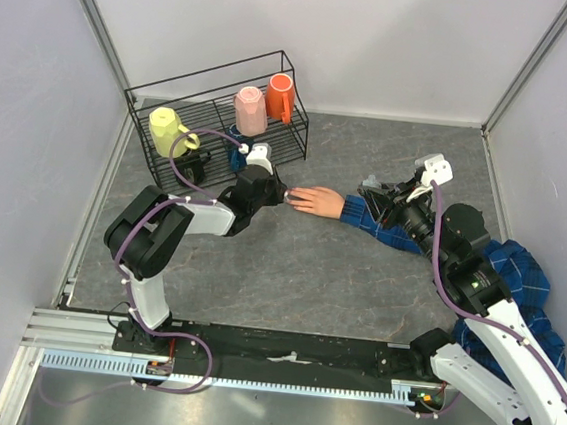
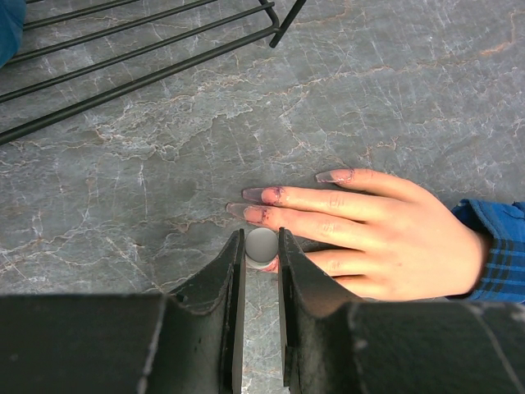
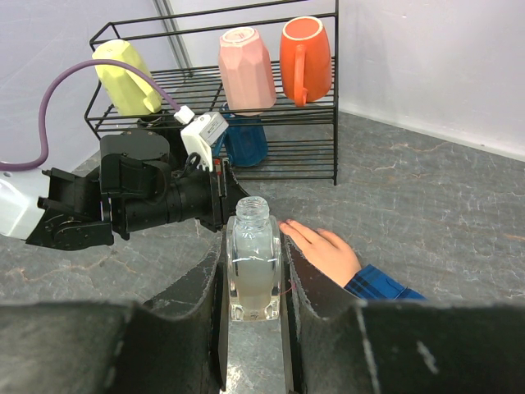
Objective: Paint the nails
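The peach-pink fake hand (image 1: 317, 202) lies palm down on the grey table, at the end of a blue plaid sleeve (image 1: 373, 221). In the left wrist view its long nails (image 2: 253, 194) point left, smeared dark at their bases. My left gripper (image 2: 261, 238) is shut on a small round grey cap (image 2: 262, 248), seen end-on just over the lower fingertips. In the top view the left gripper (image 1: 283, 194) touches the fingertips. My right gripper (image 3: 253, 240) is shut on a small clear bottle (image 3: 253, 263) with an open neck, held upright beside the sleeve (image 3: 381, 286).
A black wire rack (image 1: 222, 116) stands at the back left, holding a yellow mug (image 1: 168, 126), a pink mug (image 1: 250, 109), an orange mug (image 1: 281, 97) and a blue mug (image 1: 237, 148). The rack's bars (image 2: 139, 57) are just beyond the fingertips. Walls enclose the table.
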You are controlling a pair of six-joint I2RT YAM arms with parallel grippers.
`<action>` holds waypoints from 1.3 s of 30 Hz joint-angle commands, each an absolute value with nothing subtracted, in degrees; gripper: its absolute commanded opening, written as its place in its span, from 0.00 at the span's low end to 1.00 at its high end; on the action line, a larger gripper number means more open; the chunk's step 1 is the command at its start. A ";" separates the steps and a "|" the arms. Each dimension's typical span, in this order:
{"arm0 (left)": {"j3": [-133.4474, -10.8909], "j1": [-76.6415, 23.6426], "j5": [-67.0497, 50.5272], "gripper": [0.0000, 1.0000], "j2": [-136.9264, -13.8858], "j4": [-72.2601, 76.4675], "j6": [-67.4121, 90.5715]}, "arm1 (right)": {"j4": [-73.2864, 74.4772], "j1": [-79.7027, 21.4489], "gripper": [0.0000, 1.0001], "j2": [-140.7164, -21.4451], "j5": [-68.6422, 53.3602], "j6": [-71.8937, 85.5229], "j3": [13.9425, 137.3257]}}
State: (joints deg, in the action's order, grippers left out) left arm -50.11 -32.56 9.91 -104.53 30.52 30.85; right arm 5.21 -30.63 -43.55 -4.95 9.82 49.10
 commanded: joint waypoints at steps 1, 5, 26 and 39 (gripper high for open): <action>-51.24 -32.78 9.84 0.02 -105.03 32.17 31.46 | 2.55 -30.76 0.00 -42.89 -5.71 10.20 48.78; -50.63 -32.78 9.67 0.02 -104.77 32.17 31.82 | 2.46 -30.76 0.00 -42.89 -5.80 10.37 48.78; -49.39 -32.34 12.22 0.02 -104.33 31.20 32.26 | 2.55 -30.67 0.00 -42.80 -6.07 10.37 48.87; -48.96 -31.90 12.83 0.02 -103.71 31.11 31.90 | 2.46 -30.76 0.00 -42.72 -6.06 10.37 48.78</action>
State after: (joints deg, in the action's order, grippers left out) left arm -49.39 -32.29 10.63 -104.53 30.06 31.27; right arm 5.21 -30.63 -43.55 -5.37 9.85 49.10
